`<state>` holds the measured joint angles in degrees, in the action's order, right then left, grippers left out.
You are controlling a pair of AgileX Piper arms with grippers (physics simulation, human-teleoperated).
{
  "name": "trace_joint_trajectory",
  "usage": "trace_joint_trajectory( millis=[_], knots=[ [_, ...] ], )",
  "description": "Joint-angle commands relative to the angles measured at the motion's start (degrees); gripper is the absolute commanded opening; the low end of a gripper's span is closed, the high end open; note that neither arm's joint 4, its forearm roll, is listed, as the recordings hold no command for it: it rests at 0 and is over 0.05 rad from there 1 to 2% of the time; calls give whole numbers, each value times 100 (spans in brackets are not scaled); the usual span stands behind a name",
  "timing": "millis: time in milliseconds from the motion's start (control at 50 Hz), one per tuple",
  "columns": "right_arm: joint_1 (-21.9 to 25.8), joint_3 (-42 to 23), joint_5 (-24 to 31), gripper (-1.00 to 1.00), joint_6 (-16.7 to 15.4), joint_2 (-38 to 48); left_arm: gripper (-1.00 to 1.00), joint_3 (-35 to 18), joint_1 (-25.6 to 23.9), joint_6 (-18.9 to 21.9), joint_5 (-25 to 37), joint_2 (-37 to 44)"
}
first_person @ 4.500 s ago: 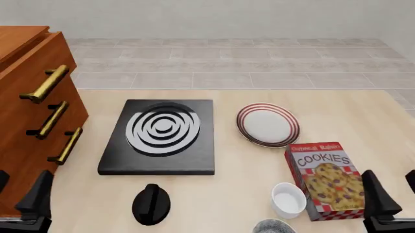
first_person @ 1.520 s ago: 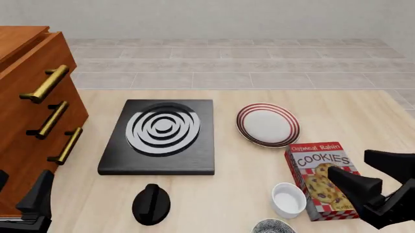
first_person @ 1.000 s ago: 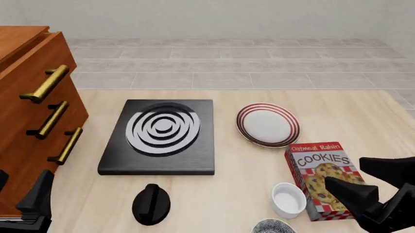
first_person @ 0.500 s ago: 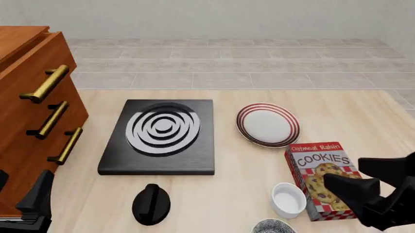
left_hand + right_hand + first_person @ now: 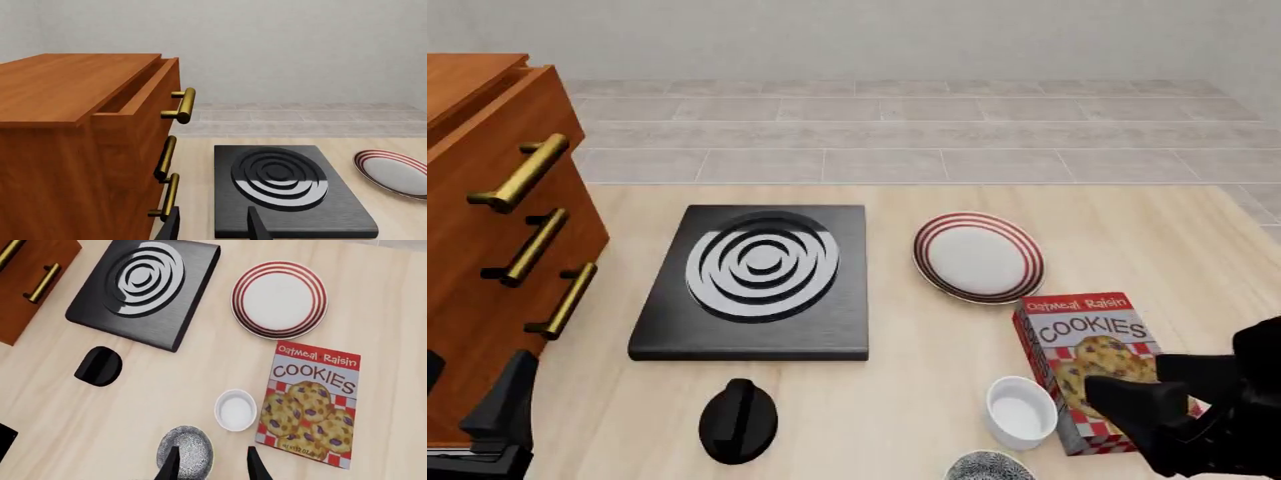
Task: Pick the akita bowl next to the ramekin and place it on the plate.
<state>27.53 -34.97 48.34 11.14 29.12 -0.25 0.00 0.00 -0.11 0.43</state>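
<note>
From the left wrist view, the brown drawer cabinet (image 5: 80, 150) with its gold handles was seen, along with the black stove plate (image 5: 283, 190) and an edge of the plate (image 5: 393, 172). The left gripper (image 5: 212, 227) was held near the cabinet, its two dark fingers set apart with nothing between them — open and holding nothing.

From the front view, the plate (image 5: 978, 256) was seen lying flat near the middle of the table (image 5: 1148, 230), just past the cookie box (image 5: 1090, 365). The ramekin (image 5: 1021, 412) was set beside the box. Only the top of the akita bowl (image 5: 990, 467) could be seen, at the near edge by the ramekin. The right gripper (image 5: 1174, 410) was held in front of the cookie box, with its fingers spread.

From the right wrist view, the akita bowl (image 5: 185, 451) was seen just beside the ramekin (image 5: 235, 410), upright on the table. One finger was placed over the bowl and the other just past its rim, so the gripper was open and not yet closed on anything.

The step in hand looked like the reach for the bowl. Next, the gripper likely had to be lowered over the rim and closed — without the ramekin being bumped.
</note>
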Motion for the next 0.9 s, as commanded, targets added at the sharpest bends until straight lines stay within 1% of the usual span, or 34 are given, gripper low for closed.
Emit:
trace_joint_trajectory(
  millis=[20, 100, 140, 260, 440, 580, 740, 900],
  knots=[
    [-111, 189, 4, 100, 80, -6, 100, 0, 0, 0, 0, 0],
    [-158, 307, 3, 100, 51, -30, 100, 0, 0, 0, 0, 0],
    [-199, 365, 4, 100, -14, -33, 100, 0, 0, 0, 0, 0],
    [-144, 430, -5, 100, -46, -47, 100, 0, 0, 0, 0, 0],
    [-253, 479, -31, 100, -321, 1, 100, 0, 0, 0, 0, 0],
    [-270, 482, -13, 100, -431, 38, 100, 0, 0, 0, 0, 0],
    [-239, 578, -125, 100, -494, 136, 100, 0, 0, 0, 0, 0],
    [-137, 704, -346, 100, -435, 314, 100, 0, 0, 0, 0, 0]
  ],
)
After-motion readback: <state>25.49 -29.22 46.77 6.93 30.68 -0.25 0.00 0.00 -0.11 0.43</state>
